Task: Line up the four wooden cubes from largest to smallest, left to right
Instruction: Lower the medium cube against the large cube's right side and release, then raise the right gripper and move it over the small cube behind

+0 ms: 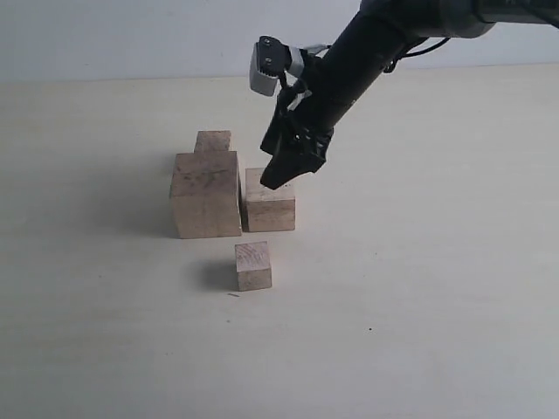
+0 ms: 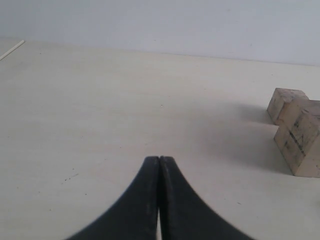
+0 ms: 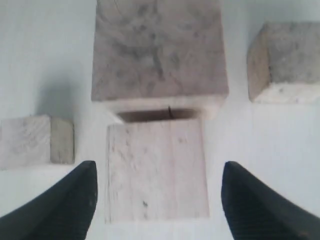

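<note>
Centrally, on the pale worktop (image 1: 419,305), the four wooden cubes lie in a loose cluster. The largest cube (image 1: 206,194) stands left of centre. The second cube (image 1: 269,202) sits just beside its right face, and the right wrist view shows a narrow shadowed gap between them. A small far cube (image 1: 213,140) rests behind the largest one; whether the two touch cannot be told. A small near cube (image 1: 253,266) stands apart in front. The far cube appears slightly the bigger of the two small ones, though this is a judgement.

The right pincer (image 1: 281,177) hangs over the second cube with its jaws apart, one fingertip (image 3: 62,202) on either side of the block and neither touching it. The left pincer (image 2: 159,161) has its jaws pressed together, empty, over bare worktop apart from the cluster.

Handling: the cubes are probably light, rigid and not fragile, and unpainted wood should offer fair friction. Flat parallel side faces are the natural hold, taken squarely at mid-height, since a skewed grip could twist the block. The second cube's left face lies too near the largest cube for a finger, so its near and far faces look the better pair.
</note>
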